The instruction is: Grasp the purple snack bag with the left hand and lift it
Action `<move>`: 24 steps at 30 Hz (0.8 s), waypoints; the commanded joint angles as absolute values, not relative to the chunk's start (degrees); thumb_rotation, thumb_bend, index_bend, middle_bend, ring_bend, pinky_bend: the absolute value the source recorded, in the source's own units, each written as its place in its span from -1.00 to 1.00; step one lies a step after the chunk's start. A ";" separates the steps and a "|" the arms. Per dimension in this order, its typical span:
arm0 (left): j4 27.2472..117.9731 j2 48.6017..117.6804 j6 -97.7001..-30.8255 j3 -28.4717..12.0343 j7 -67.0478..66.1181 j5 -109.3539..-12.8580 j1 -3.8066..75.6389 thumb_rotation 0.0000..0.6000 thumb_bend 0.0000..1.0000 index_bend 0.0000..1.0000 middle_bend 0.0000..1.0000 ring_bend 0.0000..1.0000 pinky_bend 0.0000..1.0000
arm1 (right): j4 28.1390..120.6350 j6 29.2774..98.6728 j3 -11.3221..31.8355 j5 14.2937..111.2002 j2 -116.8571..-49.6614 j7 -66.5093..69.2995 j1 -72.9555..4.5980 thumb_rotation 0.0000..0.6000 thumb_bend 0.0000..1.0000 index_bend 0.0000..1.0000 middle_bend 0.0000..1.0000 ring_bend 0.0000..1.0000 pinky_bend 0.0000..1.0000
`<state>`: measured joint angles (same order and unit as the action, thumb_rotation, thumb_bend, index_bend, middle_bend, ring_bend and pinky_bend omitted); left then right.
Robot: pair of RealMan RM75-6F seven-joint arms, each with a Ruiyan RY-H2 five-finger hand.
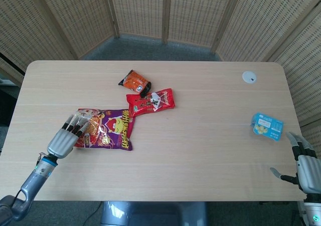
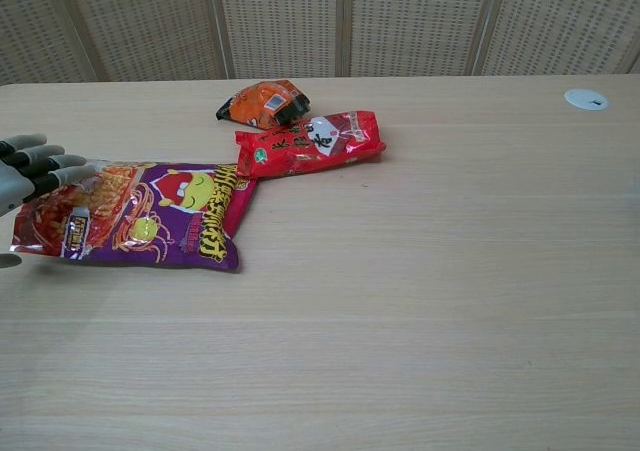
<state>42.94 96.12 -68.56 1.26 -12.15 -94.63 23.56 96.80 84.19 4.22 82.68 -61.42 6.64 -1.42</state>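
A: What's the purple bag (image 1: 105, 128) like?

B: A glossy, crinkly foil pouch, long and flat, purple-edged with red and yellow print and a cartoon face. It lies flat on the pale wood-grain table (image 1: 200, 151), at its left side, long axis running left to right.

A: And the left hand (image 1: 65, 138)?

B: Grey metal with dark fingers (image 2: 45, 166), spread out straight over the bag's left end. In the chest view the fingertips overlap that end; nothing is gripped, so it is open-handed.

A: The right hand (image 1: 303, 163)?

B: At the table's right front corner, fingers apart, holding nothing.

A: Other packets?

B: A shiny red bag (image 1: 150, 101) just past the purple one's right end, near touching; a puffy orange bag (image 1: 134, 80) beyond that; a small blue packet (image 1: 267, 126) well apart at the right; a white round disc (image 1: 249, 76) far right.
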 commanded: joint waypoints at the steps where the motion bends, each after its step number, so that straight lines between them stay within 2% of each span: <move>1: 38.36 100.29 -69.41 -0.39 -9.10 -92.88 24.27 1.00 -1.00 -1.00 -1.00 -1.00 -1.00 | 96.81 84.09 4.22 82.63 -61.38 6.80 -1.45 1.00 -1.00 -1.00 -1.00 -1.00 -1.00; 6: 34.18 103.51 -69.63 -1.01 -7.55 -91.86 24.89 1.00 -1.00 -1.00 -1.00 -1.00 -1.00 | 96.78 83.98 4.08 82.87 -61.37 7.17 -1.49 1.00 -1.00 -1.00 -1.00 -1.00 -1.00; 13: 33.45 105.24 -68.09 -1.54 -6.91 -90.51 26.13 1.00 -1.00 -0.99 -1.00 -1.00 -1.00 | 97.01 84.01 3.93 83.30 -61.19 7.46 -1.52 1.00 -1.00 -1.00 -1.00 -1.00 -1.00; 15: 33.64 105.63 -67.70 -1.58 -8.15 -90.34 26.63 1.00 -1.00 -0.90 -1.00 -1.00 -1.00 | 97.18 84.07 3.77 83.67 -61.08 7.67 -1.49 1.00 -1.00 -1.00 -1.00 -1.00 -1.00; 17: 33.29 106.33 -67.83 -1.63 -9.25 -90.35 27.14 1.00 -1.00 -0.74 -1.00 -1.00 -0.88 | 97.30 84.20 3.65 84.05 -60.92 7.83 -1.46 1.00 -1.00 -1.00 -1.00 -1.00 -1.00; 19: 32.50 107.15 -67.52 -1.44 -10.63 -90.61 27.92 1.00 -1.00 -0.51 -0.98 -0.94 -0.57 | 97.43 84.48 3.57 84.44 -60.76 7.97 -1.40 1.00 -1.00 -1.00 -1.00 -1.00 -1.00; 21: 31.02 108.32 -68.13 -1.31 -11.93 -91.11 28.76 1.00 -1.00 -0.22 -0.76 -0.61 -0.21 | 97.54 84.75 3.52 84.82 -60.61 8.25 -1.35 1.00 -1.00 -1.00 -1.00 -1.00 -1.00; 24: 28.85 110.05 -69.63 -1.38 -12.54 -91.57 29.65 1.00 -1.00 0.43 0.10 0.17 0.42 | 97.72 85.08 3.47 85.15 -60.29 8.83 -1.23 1.00 -1.00 -1.00 -1.00 -1.00 -1.00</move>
<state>29.85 109.15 -68.84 -1.41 -12.08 -91.18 29.01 97.68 85.03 3.48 85.11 -60.34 8.78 -1.26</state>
